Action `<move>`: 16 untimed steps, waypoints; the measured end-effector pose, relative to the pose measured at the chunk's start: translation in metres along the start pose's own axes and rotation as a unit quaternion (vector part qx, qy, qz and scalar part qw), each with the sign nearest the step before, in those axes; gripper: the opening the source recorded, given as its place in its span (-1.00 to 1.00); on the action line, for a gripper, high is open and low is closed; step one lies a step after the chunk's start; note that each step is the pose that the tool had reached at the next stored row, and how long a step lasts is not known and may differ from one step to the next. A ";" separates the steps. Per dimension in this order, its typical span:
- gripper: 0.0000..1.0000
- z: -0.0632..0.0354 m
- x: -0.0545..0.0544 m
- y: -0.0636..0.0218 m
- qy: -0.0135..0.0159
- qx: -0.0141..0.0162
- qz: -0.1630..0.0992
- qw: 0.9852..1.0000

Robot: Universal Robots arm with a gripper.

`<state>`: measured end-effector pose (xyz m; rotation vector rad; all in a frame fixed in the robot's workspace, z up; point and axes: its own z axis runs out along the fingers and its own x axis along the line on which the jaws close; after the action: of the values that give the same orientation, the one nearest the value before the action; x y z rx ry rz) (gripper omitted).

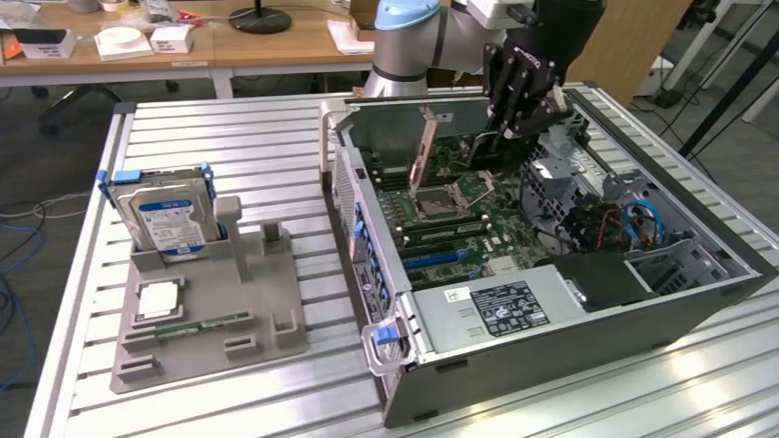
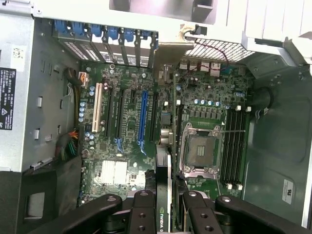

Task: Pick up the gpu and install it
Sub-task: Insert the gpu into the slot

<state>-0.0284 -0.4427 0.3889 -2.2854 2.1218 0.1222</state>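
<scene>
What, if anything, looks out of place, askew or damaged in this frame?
Nothing stands out. The gripper holds the gpu edge-on over the motherboard inside the open computer case, running parallel to the expansion slots.

Bright and evenly lit from overhead. Glares white off the slatted table at the near end, on the exterior view's right. Throws only soft shadows inside the computer case. Washes out pale beyond the case in the wrist view and leaves the gripper nearly black.
</scene>
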 end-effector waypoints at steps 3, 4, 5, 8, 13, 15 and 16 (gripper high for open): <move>-0.47 0.0024 0.000 -0.0002 0.000 0.001 -0.003 1.000; -0.47 0.0032 0.000 -0.0003 0.000 0.001 -0.004 1.000; -0.47 0.0038 0.000 -0.0004 0.000 0.001 -0.005 1.000; -0.47 0.0059 0.000 -0.0007 0.000 0.002 -0.008 1.000; -0.47 0.0087 -0.001 -0.0014 0.001 0.002 -0.013 1.000; -0.47 0.0097 -0.001 -0.0017 0.001 0.002 -0.014 1.000; -0.47 0.0103 -0.001 -0.0018 0.001 0.002 -0.015 1.000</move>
<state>-0.0271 -0.4413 0.3787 -2.3148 2.0846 0.1149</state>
